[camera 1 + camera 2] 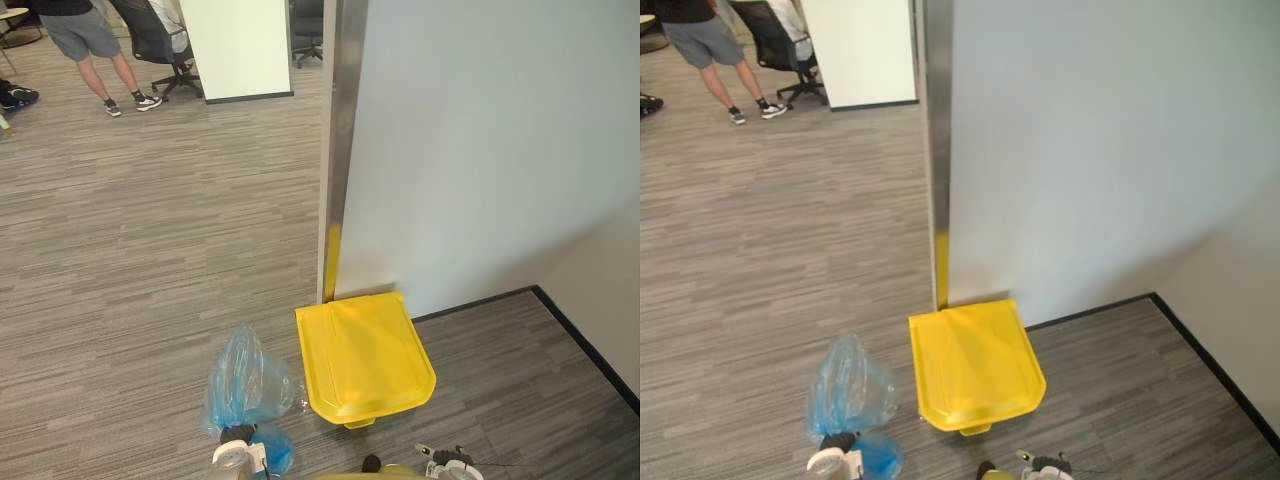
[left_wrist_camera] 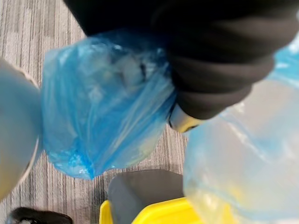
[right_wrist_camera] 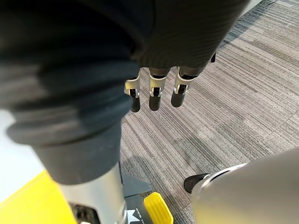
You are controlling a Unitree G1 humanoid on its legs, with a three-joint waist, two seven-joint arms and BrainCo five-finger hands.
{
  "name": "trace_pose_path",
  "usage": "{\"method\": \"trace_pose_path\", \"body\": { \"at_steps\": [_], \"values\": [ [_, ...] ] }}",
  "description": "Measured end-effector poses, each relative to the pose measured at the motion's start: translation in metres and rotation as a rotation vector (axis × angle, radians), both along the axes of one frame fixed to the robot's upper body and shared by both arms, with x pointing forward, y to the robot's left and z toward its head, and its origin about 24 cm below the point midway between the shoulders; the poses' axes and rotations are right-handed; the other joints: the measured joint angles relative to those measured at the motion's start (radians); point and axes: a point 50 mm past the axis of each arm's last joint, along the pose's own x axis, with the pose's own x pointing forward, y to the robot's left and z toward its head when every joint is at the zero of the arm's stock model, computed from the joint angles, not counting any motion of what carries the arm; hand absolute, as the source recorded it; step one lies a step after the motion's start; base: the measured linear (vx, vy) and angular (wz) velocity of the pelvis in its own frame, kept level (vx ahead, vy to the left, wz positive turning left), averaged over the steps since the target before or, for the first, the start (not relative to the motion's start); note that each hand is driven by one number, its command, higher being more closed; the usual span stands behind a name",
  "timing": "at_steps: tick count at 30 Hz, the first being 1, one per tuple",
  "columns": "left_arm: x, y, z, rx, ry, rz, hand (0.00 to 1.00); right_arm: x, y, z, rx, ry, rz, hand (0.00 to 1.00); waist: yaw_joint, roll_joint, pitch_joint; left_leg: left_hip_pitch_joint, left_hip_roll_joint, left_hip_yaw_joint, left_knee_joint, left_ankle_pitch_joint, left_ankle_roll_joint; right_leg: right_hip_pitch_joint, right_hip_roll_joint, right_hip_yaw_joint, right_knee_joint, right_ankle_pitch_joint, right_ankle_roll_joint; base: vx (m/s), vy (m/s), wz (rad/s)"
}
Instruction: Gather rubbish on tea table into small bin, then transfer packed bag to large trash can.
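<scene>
Carpet (image 1: pixel 150 250), L hand (image 2: pixel 215 79) gripping blue bag (image 2: pixel 103 112)

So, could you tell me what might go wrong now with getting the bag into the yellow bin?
1. The yellow bin has its lid down, so the blue bag at the left hand would probably land on top unless the pedal is pressed first.
2. The bag looks thin and bulging, so it may snag or tear on the rim. The right hand hangs open and could steady it.

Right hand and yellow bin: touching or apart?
Apart. The right wrist view shows the right hand hanging over carpet, clear of the yellow bin.
</scene>
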Motion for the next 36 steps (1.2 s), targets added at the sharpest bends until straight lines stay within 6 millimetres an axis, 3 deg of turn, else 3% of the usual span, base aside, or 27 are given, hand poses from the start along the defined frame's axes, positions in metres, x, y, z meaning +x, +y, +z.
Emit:
{"method": "trace_pose_path", "body": {
  "at_steps": [3,6,8,10,11,12,15,16,18,20,28,36],
  "values": [
    [0.003,-0.003,0.001,-0.007,-0.008,-0.003,1.00,-0.004,0.002,-0.001,0.001,0.006,0.003,0.00,-0.009,-0.011,0.010,0.000,-0.015,0.014,-0.001,-0.034,0.012,-0.003,0.005,0.043,-0.030,0.038,0.011,-0.09,0.062,-0.39],
    [0.007,0.005,0.003,0.015,-0.017,-0.006,1.00,0.002,0.011,0.000,0.014,-0.015,0.030,0.00,-0.010,-0.045,0.026,-0.011,-0.028,0.052,0.023,-0.051,0.017,-0.030,0.009,0.093,-0.031,0.065,0.010,-0.04,0.086,-0.53],
    [0.013,0.009,0.005,0.026,-0.033,-0.007,1.00,0.004,0.016,0.001,0.019,-0.025,0.046,0.00,-0.018,-0.068,0.034,-0.062,-0.029,0.084,0.105,-0.057,0.031,-0.073,0.008,0.105,-0.016,0.128,0.016,0.00,0.066,-0.53],
    [0.018,0.005,0.006,0.015,-0.045,0.003,1.00,0.014,0.017,0.004,0.010,-0.049,0.080,0.00,0.007,-0.042,0.043,-0.091,-0.007,0.100,0.103,-0.031,0.067,-0.089,0.014,0.102,-0.069,0.216,0.026,-0.05,0.048,-0.57],
    [0.023,-0.001,0.008,0.003,-0.066,-0.001,1.00,0.022,0.011,0.008,-0.011,-0.075,0.083,0.00,0.005,-0.029,0.057,-0.079,-0.013,0.114,0.087,-0.029,0.066,-0.132,-0.013,0.024,0.173,0.041,-0.012,-0.02,0.043,-0.27],
    [0.025,-0.001,0.009,0.005,-0.074,-0.002,1.00,0.021,0.013,0.008,-0.009,-0.074,0.086,0.00,0.006,-0.024,0.061,-0.070,-0.022,0.115,0.088,-0.029,0.066,-0.127,-0.036,0.010,0.274,-0.045,-0.027,-0.02,0.043,-0.11],
    [0.020,0.009,0.009,0.030,-0.070,0.005,1.00,0.019,0.022,0.006,0.015,-0.070,0.098,0.00,0.016,-0.040,0.049,-0.069,-0.035,0.103,0.116,-0.031,0.063,-0.049,-0.053,0.014,0.238,-0.135,0.004,-0.02,-0.065,0.12],
    [0.020,0.009,0.010,0.031,-0.072,0.005,1.00,0.019,0.023,0.005,0.019,-0.068,0.099,0.00,0.017,-0.047,0.045,-0.075,-0.033,0.101,0.127,-0.034,0.057,-0.041,-0.051,0.012,0.215,-0.141,0.003,-0.06,-0.129,0.06],
    [0.018,0.000,0.008,0.005,-0.068,0.010,1.00,0.026,0.022,0.008,0.013,-0.083,0.107,0.00,0.022,-0.009,0.057,-0.127,0.001,0.077,0.189,-0.047,0.040,-0.031,-0.026,-0.018,0.173,-0.128,-0.023,-0.09,-0.123,0.12],
    [0.018,-0.005,0.008,-0.013,-0.071,0.021,1.00,0.026,0.021,0.008,0.007,-0.081,0.109,0.00,0.018,0.001,0.054,-0.123,0.004,0.054,0.159,-0.041,0.030,-0.027,-0.016,-0.027,0.167,-0.125,-0.028,-0.09,-0.089,0.26],
    [0.011,-0.004,0.005,-0.016,-0.048,0.022,1.00,0.011,0.014,0.004,0.003,-0.045,0.065,0.00,0.012,-0.006,0.031,-0.057,-0.013,0.014,-0.018,0.067,0.024,0.054,-0.022,-0.096,0.046,-0.073,-0.033,-0.05,-0.036,0.20],
    [0.006,-0.003,0.002,-0.015,-0.027,0.014,1.00,0.008,0.010,0.002,-0.003,-0.029,0.051,0.00,0.012,0.005,0.012,-0.049,-0.030,0.015,-0.074,0.088,0.035,0.067,-0.028,-0.096,-0.020,-0.036,-0.021,0.02,0.035,0.04]
  ]
}}
